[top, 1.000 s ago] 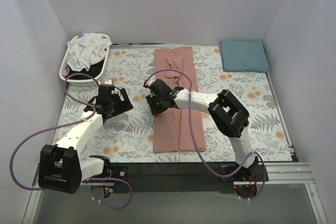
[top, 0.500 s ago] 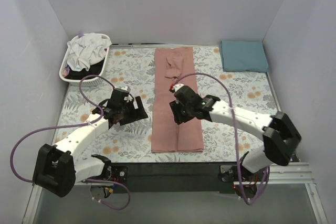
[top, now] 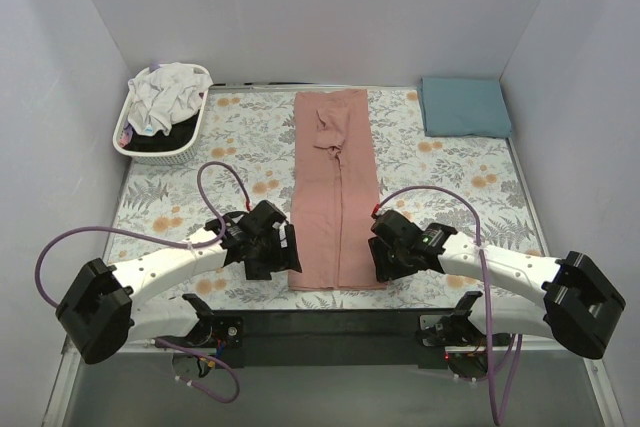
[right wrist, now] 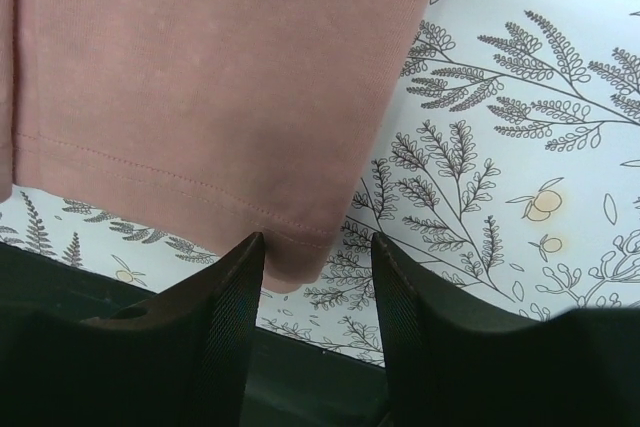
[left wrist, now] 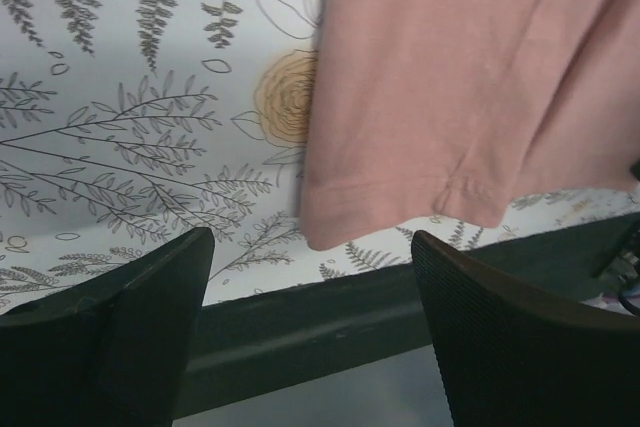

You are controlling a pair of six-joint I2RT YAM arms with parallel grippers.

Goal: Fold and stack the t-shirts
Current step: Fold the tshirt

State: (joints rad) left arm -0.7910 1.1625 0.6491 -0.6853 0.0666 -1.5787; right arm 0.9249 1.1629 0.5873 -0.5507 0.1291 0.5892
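hovering left gripper (left wrist: 310, 247) over near-left hem corner of dusty-pink t-shirt (top: 335, 197), holding fingers wide apart, clamping nothing. lining right gripper (right wrist: 317, 247) up on near-right hem corner, showing fingers apart with corner between them, not pinching it. bracketing both corners, likely for grabbing hem together and folding it away toward collar. seeing pink tee lying flat as long narrow strip down middle of floral cloth (top: 450, 187), sides already folded in. spotting folded teal t-shirt (top: 465, 107) at far right corner, probably starting the stack. leaving unfolded white and dark tees (top: 170, 87) waiting in white basket (top: 197, 122) far left.
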